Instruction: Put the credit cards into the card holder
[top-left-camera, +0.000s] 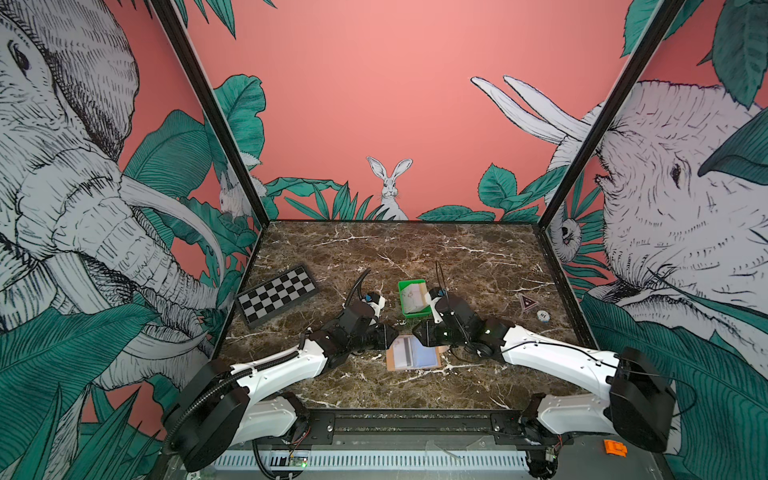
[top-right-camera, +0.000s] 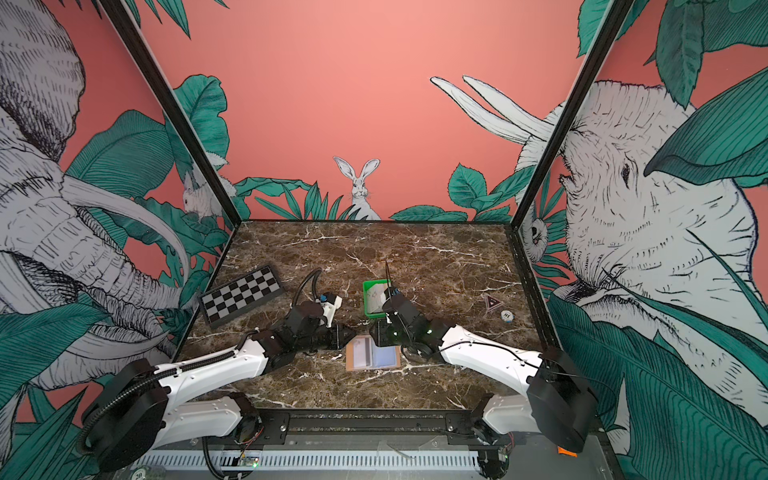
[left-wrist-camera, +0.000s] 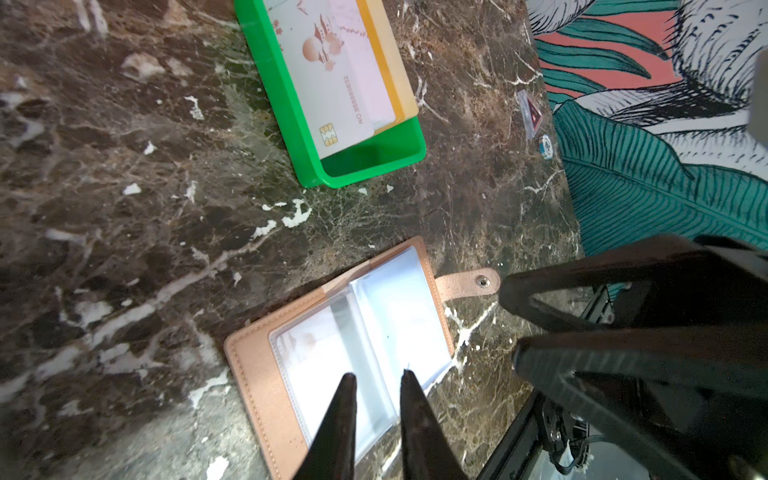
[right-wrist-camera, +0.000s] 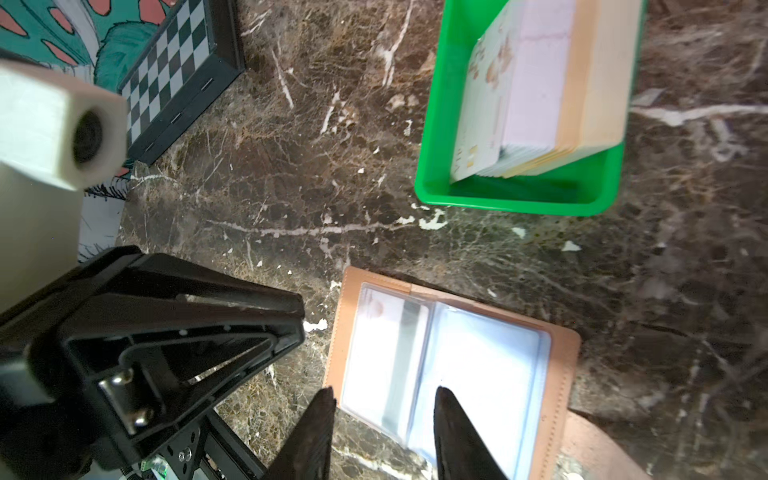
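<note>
Status — card holder (left-wrist-camera: 395, 307) is lying open on the counter (left-wrist-camera: 124, 216), one sleeve seemingly filled. Left gripper (left-wrist-camera: 379, 376) is hovering narrowly parted and right gripper (right-wrist-camera: 384, 392) spread, both empty. Next — peeling one of the credit cards (left-wrist-camera: 332, 83) off the stack in the green tray (left-wrist-camera: 374, 170).

card holder (left-wrist-camera: 345, 345) open flat, credit cards (left-wrist-camera: 332, 70) leaning in green tray (left-wrist-camera: 374, 164)

Cards (top-left-camera: 412, 297) in tray (top-left-camera: 411, 314) behind holder (top-left-camera: 415, 354)

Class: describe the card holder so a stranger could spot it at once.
On the marble table, find the green tray near its centre. The card holder lies open on the camera's side of it. Unlike the tray, it is a flat tan booklet with clear sleeves.
</note>
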